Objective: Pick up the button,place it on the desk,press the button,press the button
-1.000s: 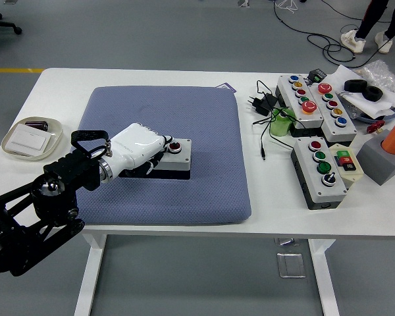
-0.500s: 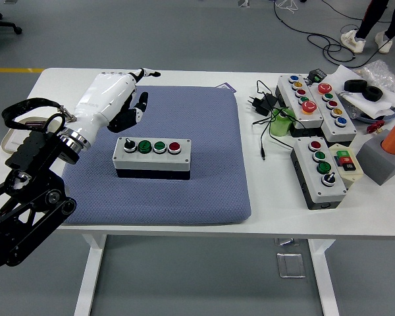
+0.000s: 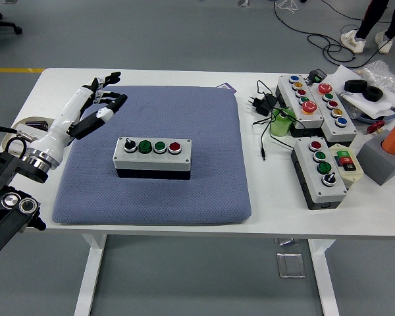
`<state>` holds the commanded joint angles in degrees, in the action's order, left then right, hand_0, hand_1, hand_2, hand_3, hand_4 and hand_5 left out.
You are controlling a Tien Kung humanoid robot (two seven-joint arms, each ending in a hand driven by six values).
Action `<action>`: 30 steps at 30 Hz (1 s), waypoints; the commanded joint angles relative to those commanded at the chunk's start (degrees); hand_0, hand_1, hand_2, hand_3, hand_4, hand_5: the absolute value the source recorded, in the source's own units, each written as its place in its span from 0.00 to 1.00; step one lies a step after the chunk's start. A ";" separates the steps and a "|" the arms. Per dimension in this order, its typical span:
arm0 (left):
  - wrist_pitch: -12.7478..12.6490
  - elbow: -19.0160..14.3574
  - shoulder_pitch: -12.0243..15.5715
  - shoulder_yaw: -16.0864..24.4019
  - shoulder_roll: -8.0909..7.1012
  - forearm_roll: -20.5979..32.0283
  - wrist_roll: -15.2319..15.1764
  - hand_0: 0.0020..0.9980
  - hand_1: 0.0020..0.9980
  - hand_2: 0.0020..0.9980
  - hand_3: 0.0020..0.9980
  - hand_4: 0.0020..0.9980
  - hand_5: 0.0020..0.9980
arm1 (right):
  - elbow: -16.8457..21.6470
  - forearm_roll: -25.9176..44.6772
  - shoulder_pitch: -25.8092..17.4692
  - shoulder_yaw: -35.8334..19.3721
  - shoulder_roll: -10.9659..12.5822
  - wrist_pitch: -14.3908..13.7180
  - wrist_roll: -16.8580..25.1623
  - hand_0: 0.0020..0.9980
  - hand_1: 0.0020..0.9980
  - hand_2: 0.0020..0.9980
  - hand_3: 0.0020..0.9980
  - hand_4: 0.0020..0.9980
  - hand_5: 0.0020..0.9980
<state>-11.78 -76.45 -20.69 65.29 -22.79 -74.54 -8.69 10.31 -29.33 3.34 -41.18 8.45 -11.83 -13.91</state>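
Grey-blue padded mat (image 3: 184,191) covers the white tabletop (image 3: 263,197), and on its middle sits the task's grey rectangular button box (image 3: 152,158) with four round controls on top. To press well, we judge our left hand (image 3: 95,105) should come down squarely over one button with a single fingertip. That hand hovers beyond the box's far left corner, fingers (image 3: 112,102) spread loosely, holding and touching nothing.
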 joint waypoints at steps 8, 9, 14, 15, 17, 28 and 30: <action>0.09 0.95 5.73 6.47 -0.69 18.99 -0.60 0.68 0.76 0.84 0.85 0.73 1.00 | 0.00 0.47 0.28 0.17 0.14 -0.04 0.26 0.63 0.48 0.54 0.58 0.28 0.02; 0.20 0.84 6.23 7.05 -0.68 21.22 -0.71 0.68 0.76 0.84 0.85 0.73 1.00 | 0.00 0.42 0.31 0.15 0.14 -0.05 0.26 0.63 0.48 0.54 0.58 0.28 0.02; 1.47 -0.58 9.55 10.47 -0.60 21.78 -0.22 0.68 0.75 0.83 0.84 0.72 1.00 | 0.00 0.28 0.44 0.26 0.16 -0.02 0.22 0.63 0.48 0.54 0.58 0.28 0.02; 2.01 -0.99 10.43 11.03 -0.62 21.43 0.04 0.68 0.75 0.83 0.84 0.72 1.00 | 0.00 0.44 0.45 0.42 0.15 -0.05 0.21 0.63 0.48 0.54 0.58 0.28 0.02; 2.57 -1.36 11.34 11.60 -0.60 20.95 0.29 0.68 0.75 0.83 0.84 0.70 1.00 | 0.00 0.55 0.44 0.55 0.13 -0.05 0.20 0.63 0.48 0.54 0.58 0.28 0.02; 3.15 -1.84 14.08 13.53 0.87 20.45 0.39 0.68 0.75 0.83 0.84 0.69 1.00 | 0.00 0.19 0.28 1.54 0.08 -0.03 -0.06 0.63 0.48 0.54 0.58 0.28 0.02; 3.18 -1.89 14.19 13.66 0.91 20.41 0.43 0.68 0.75 0.83 0.84 0.69 1.00 | 0.00 0.28 0.21 1.65 0.06 -0.09 -0.04 0.63 0.48 0.54 0.58 0.28 0.02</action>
<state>-8.60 -78.34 -6.50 78.96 -21.88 -54.13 -8.27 10.31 -29.05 3.55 -39.53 8.51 -11.92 -13.95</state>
